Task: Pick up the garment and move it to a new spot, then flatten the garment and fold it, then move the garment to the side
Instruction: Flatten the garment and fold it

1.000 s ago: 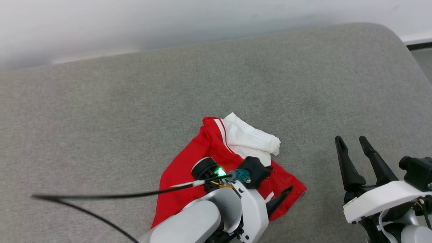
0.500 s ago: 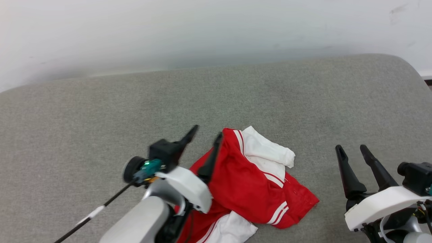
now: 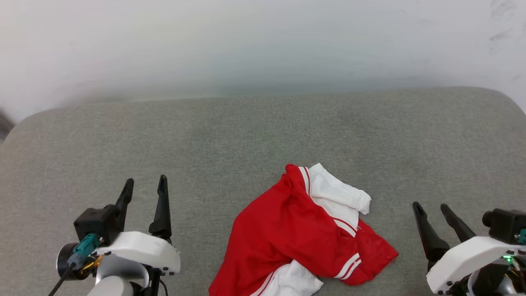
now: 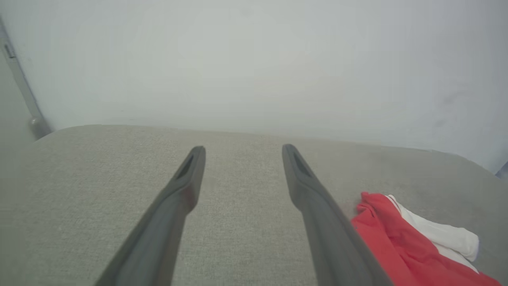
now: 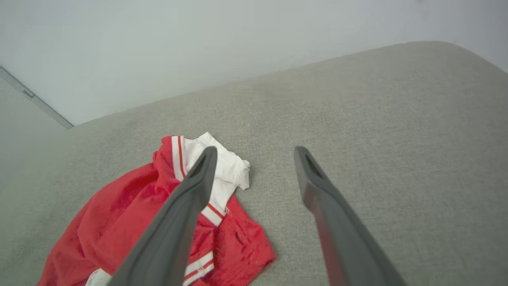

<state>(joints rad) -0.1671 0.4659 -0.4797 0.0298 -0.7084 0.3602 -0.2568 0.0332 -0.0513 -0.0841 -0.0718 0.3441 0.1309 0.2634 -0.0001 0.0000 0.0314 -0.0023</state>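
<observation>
The garment (image 3: pixel 296 230), a red jersey with white sleeves and red-white striped trim, lies crumpled near the front of the grey cushioned surface (image 3: pixel 246 135). Its lettering is hidden in the folds. My left gripper (image 3: pixel 144 186) stands open at the lower left, well clear of the cloth, with nothing between its fingers. My right gripper (image 3: pixel 431 209) is open at the lower right, just right of the garment's edge and apart from it. The left wrist view has the garment (image 4: pixel 401 242) at its lower right. In the right wrist view the garment (image 5: pixel 131 214) lies left of my open gripper (image 5: pixel 256 153).
A pale wall (image 3: pixel 263 45) rises directly behind the cushioned surface. The surface's rounded corners show at the far left (image 3: pixel 24 123) and far right (image 3: pixel 509 98). Bare grey fabric spreads left of and behind the garment.
My left arm has swung left off the garment and now rests at the lower left. The head camera has tilted up, showing more wall. The right gripper has stayed put.
</observation>
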